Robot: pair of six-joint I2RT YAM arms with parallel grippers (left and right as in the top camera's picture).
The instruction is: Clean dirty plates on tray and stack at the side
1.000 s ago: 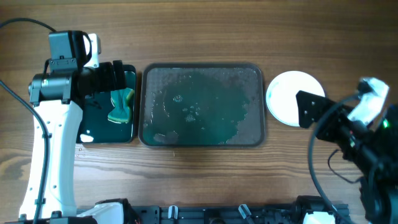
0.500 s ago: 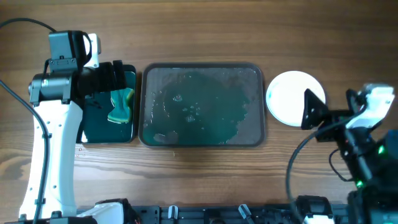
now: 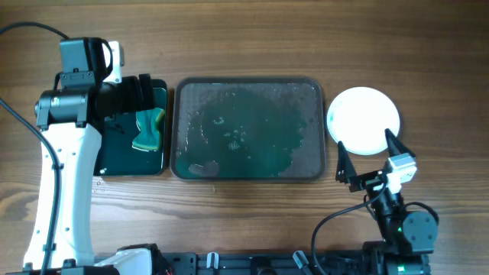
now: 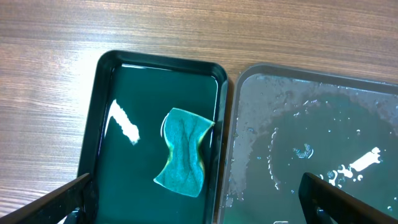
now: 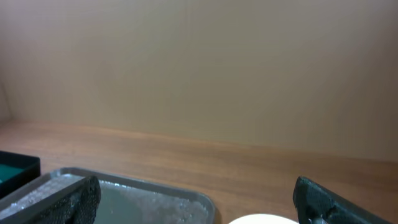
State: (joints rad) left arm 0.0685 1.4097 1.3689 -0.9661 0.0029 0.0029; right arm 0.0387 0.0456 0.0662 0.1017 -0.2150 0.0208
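Observation:
The tray (image 3: 309,164) lies mid-table, wet with a teal-green film, and no plate lies on it. A white plate (image 3: 364,120) sits on the table right of the tray; I cannot tell if other plates lie under it. My right gripper (image 3: 368,155) is open and empty, just in front of the plate, facing the far side. In the right wrist view, between its fingertips (image 5: 74,198), the plate's rim (image 5: 261,219) and the tray's corner (image 5: 143,198) show. My left gripper (image 3: 136,93) is open and empty, held above the black tub (image 3: 107,156).
The black tub holds green liquid and a yellow-green sponge (image 3: 149,130), which also shows in the left wrist view (image 4: 183,151) beside the tray's edge (image 4: 239,124). Bare wooden table lies behind and in front of the tray.
My right arm has drawn back from the plate's right side to the front of the table, below the plate. The plate now shows whole. The left arm has not moved.

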